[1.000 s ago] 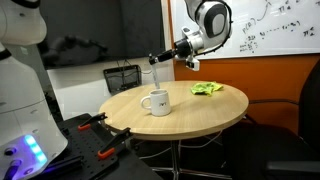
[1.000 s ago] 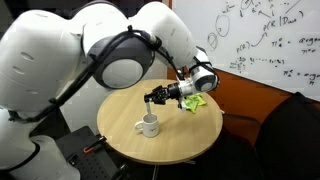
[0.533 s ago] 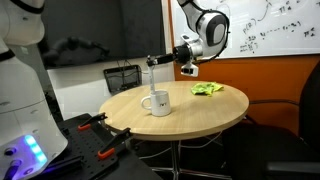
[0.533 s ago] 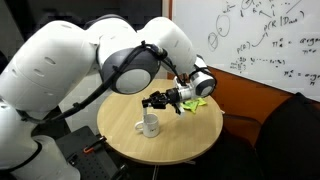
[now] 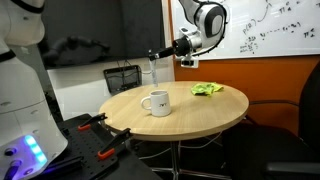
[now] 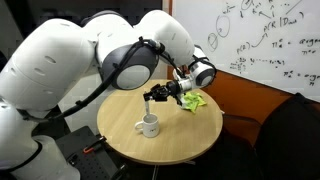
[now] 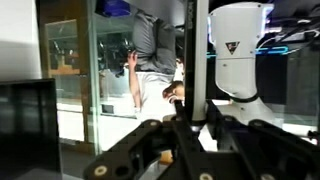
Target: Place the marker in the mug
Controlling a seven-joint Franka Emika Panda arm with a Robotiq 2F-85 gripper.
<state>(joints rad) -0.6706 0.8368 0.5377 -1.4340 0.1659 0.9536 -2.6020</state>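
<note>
The white mug (image 5: 155,102) stands upright on the round wooden table (image 5: 215,112), handle to the side; it also shows in the other exterior view (image 6: 148,125). My gripper (image 5: 156,55) is held level well above the mug and is shut on the thin white marker (image 5: 152,69), which hangs upright from the jaws with a clear gap between its lower end and the mug's rim. The gripper (image 6: 154,95) and marker (image 6: 148,104) show in both exterior views. In the wrist view the marker (image 7: 187,60) crosses between my fingertips (image 7: 187,125). The mug is out of the wrist view.
A crumpled green cloth (image 5: 207,89) lies on the far side of the table, also in the other exterior view (image 6: 193,101). A whiteboard (image 5: 285,25) hangs behind. A white robot body (image 5: 25,100) and a black stand with orange clamps (image 5: 95,135) are beside the table.
My gripper has risen slightly with the marker still in it, and the arm's wrist has shifted. The mug and cloth have not moved.
</note>
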